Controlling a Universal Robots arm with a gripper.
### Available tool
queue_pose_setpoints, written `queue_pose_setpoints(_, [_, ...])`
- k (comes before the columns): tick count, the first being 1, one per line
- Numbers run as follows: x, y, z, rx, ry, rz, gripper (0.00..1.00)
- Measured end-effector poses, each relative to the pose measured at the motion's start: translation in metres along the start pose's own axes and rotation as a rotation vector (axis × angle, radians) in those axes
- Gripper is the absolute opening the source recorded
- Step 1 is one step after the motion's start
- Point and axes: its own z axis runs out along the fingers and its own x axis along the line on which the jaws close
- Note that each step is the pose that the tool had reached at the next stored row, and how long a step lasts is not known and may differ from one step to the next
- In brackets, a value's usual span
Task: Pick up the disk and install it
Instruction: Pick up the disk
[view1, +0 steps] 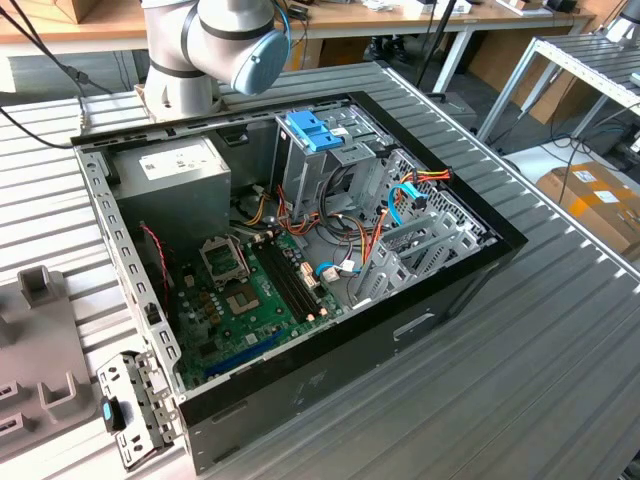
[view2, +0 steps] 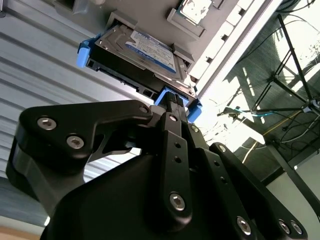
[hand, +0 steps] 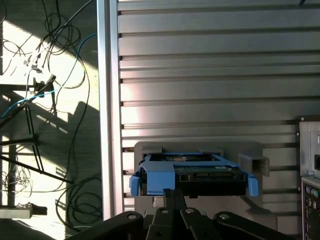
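Black bolted link bars of my gripper (view2: 172, 100) crowd the foreground in both wrist views, and they narrow to a tip right at the flat silver metal disk (view2: 145, 50) with its blue-and-white label and blue plastic side rails. That tip sits at the blue rail on the disk's near end. Are my jaws clamped on that rail, or only resting against it? I cannot tell; the rail and my own bars hide any contact.

The disk stands on its edge in a pale grey moulded cradle (hand: 252, 162), label facing sideways, with one blue rail along each side. The cradle stands on the ribbed silver metal table (hand: 200, 75), near the table's edge, and past that edge loose cables (hand: 50, 75) trail over a sunlit floor.

Over in the exterior view, the arm's grey joint with a light blue cap (view1: 245, 40) hangs behind the open black computer case (view1: 440, 290). Inside the case I see a green motherboard (view1: 240, 290), a big grey box with a white sticker (view1: 170, 175) and a tall metal cage with a blue plastic cap (view1: 315, 130).
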Motion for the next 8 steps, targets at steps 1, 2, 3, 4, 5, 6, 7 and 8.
queue_pose_setpoints(1, [0.0000, 0.0000, 0.0000, 0.0000, 0.0000, 0.000, 0.11])
queue_pose_setpoints(2, [0.0000, 0.0000, 0.0000, 0.0000, 0.0000, 0.000, 0.11])
queue_pose_setpoints(3, [0.0000, 0.0000, 0.0000, 0.0000, 0.0000, 0.000, 0.11])
queue_pose_setpoints(4, [0.0000, 0.0000, 0.0000, 0.0000, 0.0000, 0.000, 0.11])
queue_pose_setpoints(5, [0.0000, 0.0000, 0.0000, 0.0000, 0.0000, 0.000, 0.11])
queue_pose_setpoints(6, [0.0000, 0.0000, 0.0000, 0.0000, 0.0000, -0.001, 0.11])
queue_pose_setpoints(7, [0.0000, 0.0000, 0.0000, 0.0001, 0.0000, -0.004, 0.11])
queue_pose_setpoints(8, [0.0000, 0.0001, 0.0000, 0.0002, -0.0001, -0.010, 0.11])
